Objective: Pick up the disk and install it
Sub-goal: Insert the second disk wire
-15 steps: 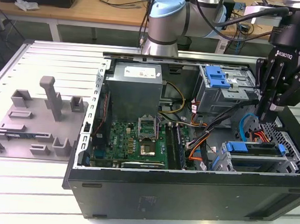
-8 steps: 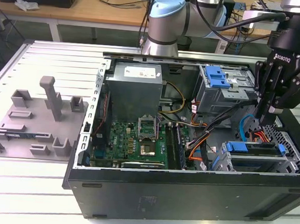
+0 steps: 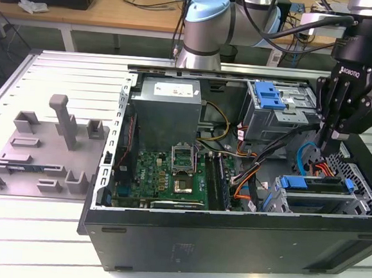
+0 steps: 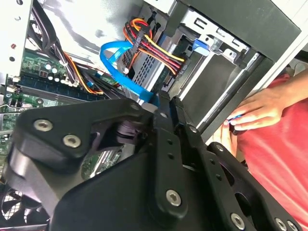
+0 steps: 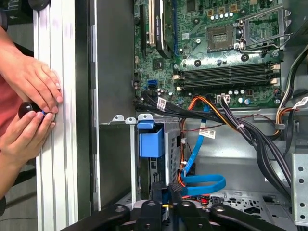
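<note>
The tool (image 3: 333, 139) is poised inside the open case (image 3: 229, 239), above the drive cage (image 3: 316, 201). Its fingers (image 5: 169, 192) are seen closing, still slightly apart, nothing visibly between them. The disk (image 3: 317, 187) sits in the cage under its blue carrier (apparently seated). Cables (image 5: 202, 183) lie near; descent is best kept vertical, clear of them.
</note>
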### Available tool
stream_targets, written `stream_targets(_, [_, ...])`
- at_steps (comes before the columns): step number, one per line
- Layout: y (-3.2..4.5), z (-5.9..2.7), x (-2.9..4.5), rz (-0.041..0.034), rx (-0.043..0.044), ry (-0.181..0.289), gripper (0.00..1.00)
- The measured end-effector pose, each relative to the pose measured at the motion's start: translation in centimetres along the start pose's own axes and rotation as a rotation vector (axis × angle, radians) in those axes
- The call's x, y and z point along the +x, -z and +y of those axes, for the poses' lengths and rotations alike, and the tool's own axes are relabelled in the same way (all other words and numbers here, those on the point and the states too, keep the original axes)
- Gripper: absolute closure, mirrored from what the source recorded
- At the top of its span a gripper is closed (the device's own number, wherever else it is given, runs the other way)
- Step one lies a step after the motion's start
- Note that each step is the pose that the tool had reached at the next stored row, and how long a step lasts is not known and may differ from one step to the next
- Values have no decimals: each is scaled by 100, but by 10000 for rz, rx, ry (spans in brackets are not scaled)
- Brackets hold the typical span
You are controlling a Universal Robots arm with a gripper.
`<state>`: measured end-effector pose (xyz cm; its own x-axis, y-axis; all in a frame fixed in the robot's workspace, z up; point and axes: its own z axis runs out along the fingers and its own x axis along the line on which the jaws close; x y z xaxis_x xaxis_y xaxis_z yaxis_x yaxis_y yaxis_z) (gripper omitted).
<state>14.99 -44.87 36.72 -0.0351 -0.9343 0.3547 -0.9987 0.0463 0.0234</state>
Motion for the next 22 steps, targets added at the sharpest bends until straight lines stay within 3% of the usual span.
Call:
stream_targets(1, [0,0,0,-2,-3,-17,84])
stream_targets(14, [-1,2,1,-12,-9,-61,84])
stream_targets(18, [-15,17,36,-210,153,-119,84])
stream_targets(22, [-33,19,85,-240,186,-130,84])
